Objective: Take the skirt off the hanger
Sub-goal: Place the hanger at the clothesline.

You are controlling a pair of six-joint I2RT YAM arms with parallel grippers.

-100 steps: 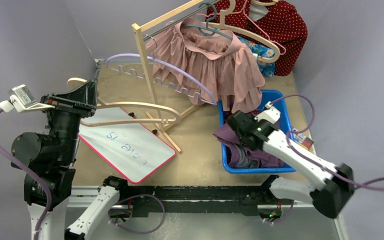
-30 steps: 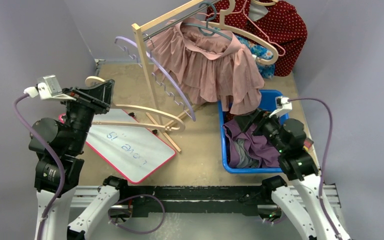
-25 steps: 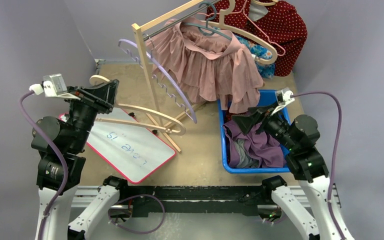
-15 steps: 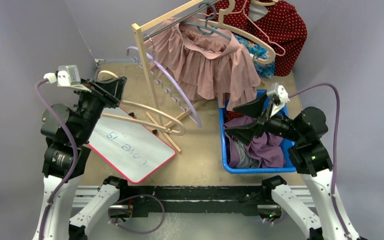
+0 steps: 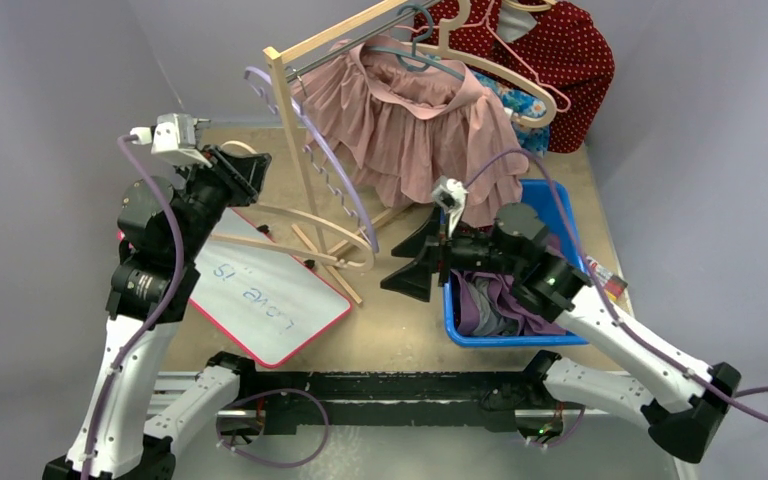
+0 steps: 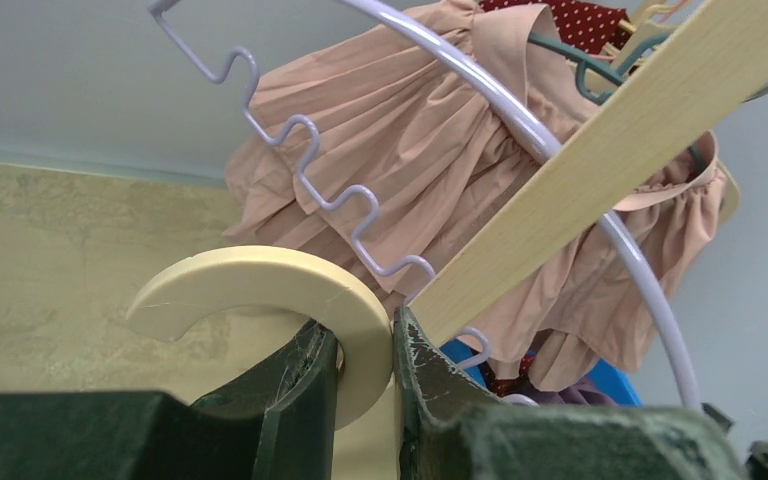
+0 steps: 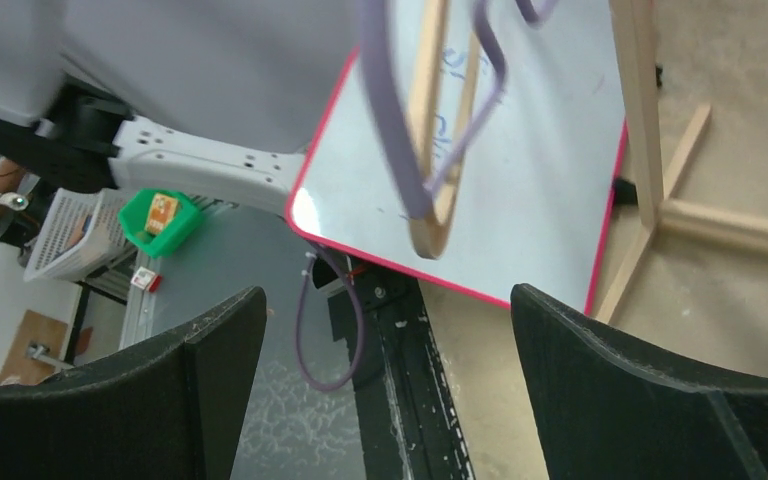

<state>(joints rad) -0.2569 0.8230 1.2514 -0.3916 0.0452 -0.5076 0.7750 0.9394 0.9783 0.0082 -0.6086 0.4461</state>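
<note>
Status check. Your left gripper [image 6: 365, 348] is clamped on the cream hook of the wooden hanger [image 6: 260, 275], held up over the left of the table above the whiteboard [image 5: 260, 300]. That hanger is bare: no cloth on its arms or bar in any view. A lavender hanger [image 7: 390, 110] with a wavy bar hangs alongside it, also bare; how the two are linked you cannot tell from here. Your right gripper [image 5: 412, 258] has its fingers spread wide with nothing between them. It hovers just left of the blue bin [image 5: 500, 340], facing the lower ends of the two hangers, near them but not touching. The pink skirt [image 5: 420, 120] hangs from a grey-green hanger [image 5: 422, 60] on the wooden rack [image 5: 298, 150], behind and above the bin, and neither arm touches it. A purple garment [image 5: 490, 300] lies in the bin with other clothes; whether it is a skirt is unclear. Judgement: if the pink skirt is the target, none of the removal is done, and it has yet to be gripped and slid off its hanger. If the held hanger was the one meant, stripping looks finished and only setting it down remains.
</note>
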